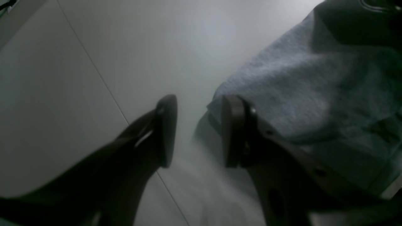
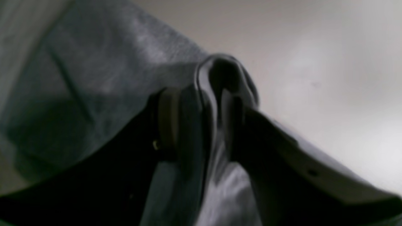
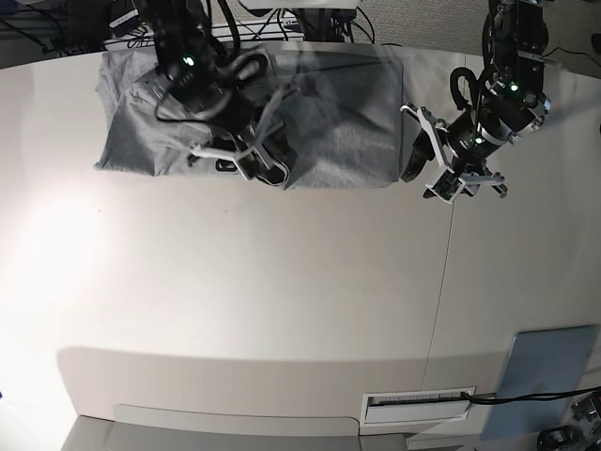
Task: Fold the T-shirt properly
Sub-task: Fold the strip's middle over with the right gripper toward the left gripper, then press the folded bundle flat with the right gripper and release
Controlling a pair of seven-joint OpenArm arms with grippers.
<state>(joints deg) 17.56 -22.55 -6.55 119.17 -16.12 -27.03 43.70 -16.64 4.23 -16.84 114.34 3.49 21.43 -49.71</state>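
A wide white desk (image 3: 282, 301) was seen from above, with a seam running down its right side. The T-shirt (image 3: 329, 122), heather grey, was spread along the far edge of the desk, left of centre, partly bunched. The right gripper (image 2: 209, 125) was set over the shirt's near hem, and a fold of grey cloth was seen standing between its parted jaws; whether the fold was actually pinched could not be told. The left gripper (image 1: 196, 131) was held just beside the shirt's right edge, its jaws apart with only bare desk between them.
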